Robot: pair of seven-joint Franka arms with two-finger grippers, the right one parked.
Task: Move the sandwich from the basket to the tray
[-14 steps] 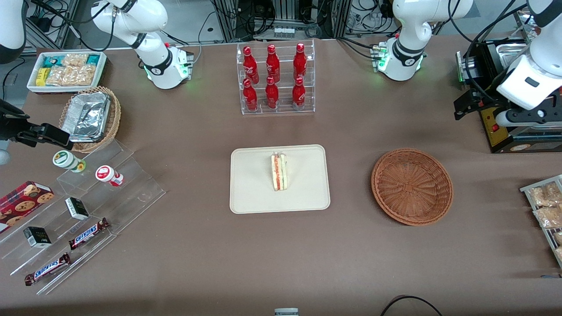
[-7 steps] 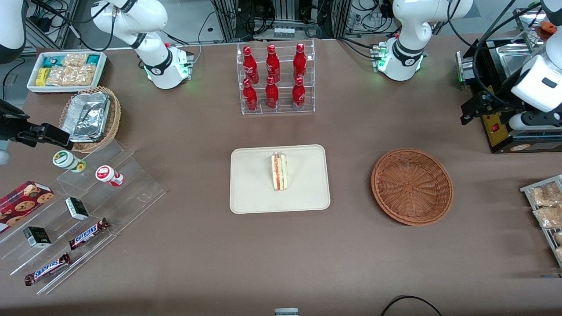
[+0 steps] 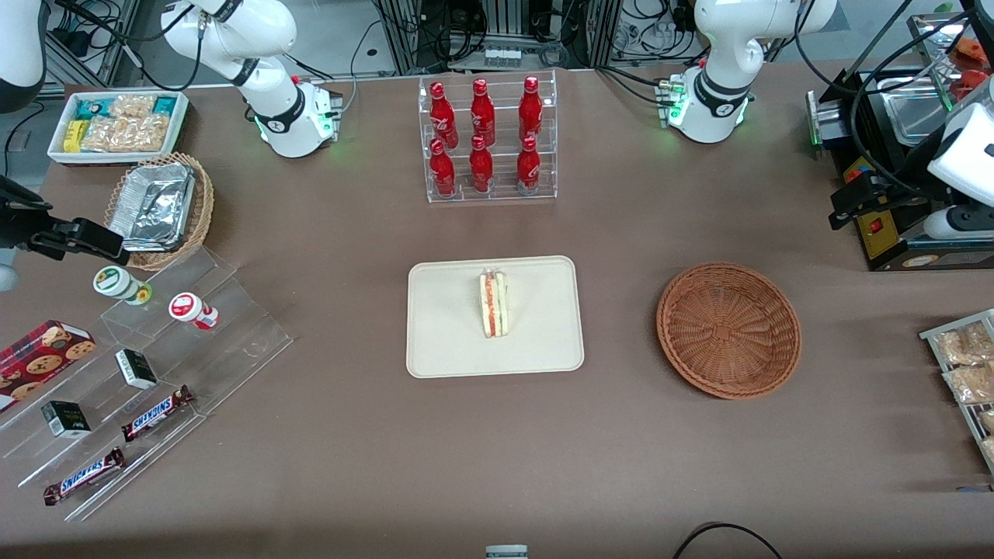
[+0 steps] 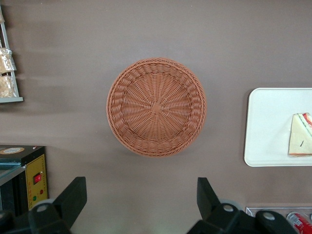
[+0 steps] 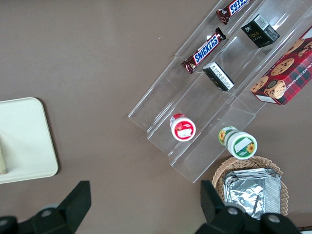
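The left arm's pincer (image 4: 139, 202) hangs raised, fingers spread wide.

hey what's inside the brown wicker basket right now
Nothing shows inside the basket: its woven floor is bare in both views. The sandwich lies on the tray. The claw hangs open above the table, beside the basket, holding nothing.

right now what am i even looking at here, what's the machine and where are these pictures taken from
Two robot arms stand at a brown table. One picture looks down from the front; the other two come from cameras on the arms' wrists. The working arm's claw is open, holds nothing, and hangs high over the table beside the empty brown basket. The sandwich already lies on the cream tray. Farther from the front camera stands a rack of red bottles; snacks on clear steps lie toward the parked arm's end.
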